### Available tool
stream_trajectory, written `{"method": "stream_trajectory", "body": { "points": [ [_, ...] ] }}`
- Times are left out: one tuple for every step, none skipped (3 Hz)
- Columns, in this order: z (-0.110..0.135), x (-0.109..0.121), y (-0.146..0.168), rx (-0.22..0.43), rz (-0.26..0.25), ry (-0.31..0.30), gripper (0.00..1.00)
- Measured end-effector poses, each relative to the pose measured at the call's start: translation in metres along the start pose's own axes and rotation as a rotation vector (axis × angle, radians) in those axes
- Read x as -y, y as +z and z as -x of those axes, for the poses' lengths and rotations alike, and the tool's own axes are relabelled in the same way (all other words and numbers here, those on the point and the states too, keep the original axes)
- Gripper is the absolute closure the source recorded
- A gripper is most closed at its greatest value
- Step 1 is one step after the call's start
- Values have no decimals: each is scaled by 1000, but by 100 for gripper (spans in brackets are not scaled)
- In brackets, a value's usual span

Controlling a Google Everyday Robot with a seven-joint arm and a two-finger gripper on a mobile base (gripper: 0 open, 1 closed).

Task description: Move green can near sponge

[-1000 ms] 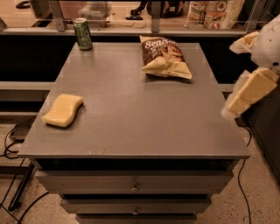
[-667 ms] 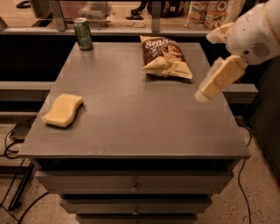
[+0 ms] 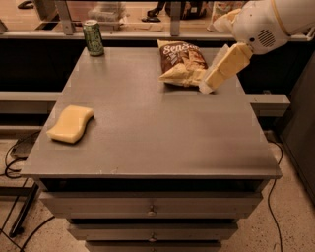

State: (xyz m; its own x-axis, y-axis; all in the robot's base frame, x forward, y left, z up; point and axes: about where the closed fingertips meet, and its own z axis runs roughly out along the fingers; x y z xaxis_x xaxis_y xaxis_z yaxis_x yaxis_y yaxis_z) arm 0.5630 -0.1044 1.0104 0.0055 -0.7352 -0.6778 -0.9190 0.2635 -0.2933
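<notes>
The green can [image 3: 93, 37] stands upright at the far left corner of the grey table [image 3: 147, 133]. The pale yellow sponge [image 3: 72, 123] lies flat near the table's left edge, well in front of the can. My gripper [image 3: 212, 81] hangs from the white arm at the upper right, above the table's right side, just in front of the brown chip bag. It is far from both the can and the sponge and holds nothing.
A brown chip bag [image 3: 180, 61] lies at the far middle-right of the table. A ledge with railing posts [image 3: 64, 12] runs behind the table. Drawers sit below the table front, and cables [image 3: 12, 162] lie on the floor at the left.
My arm and gripper have swung in from the table's right edge, leftward and toward the back, now over the table beside the chip bag. The can, sponge and bag have not moved.
</notes>
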Motion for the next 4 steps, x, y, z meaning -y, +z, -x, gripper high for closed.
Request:
{"method": "stream_trajectory", "body": {
  "points": [
    [11, 13, 19, 17, -19, 8, 0],
    [29, 42, 56, 65, -42, 30, 0],
    [41, 73, 103, 117, -69, 68, 0],
    [58, 112, 166, 191, -100, 119, 0]
  ]
}}
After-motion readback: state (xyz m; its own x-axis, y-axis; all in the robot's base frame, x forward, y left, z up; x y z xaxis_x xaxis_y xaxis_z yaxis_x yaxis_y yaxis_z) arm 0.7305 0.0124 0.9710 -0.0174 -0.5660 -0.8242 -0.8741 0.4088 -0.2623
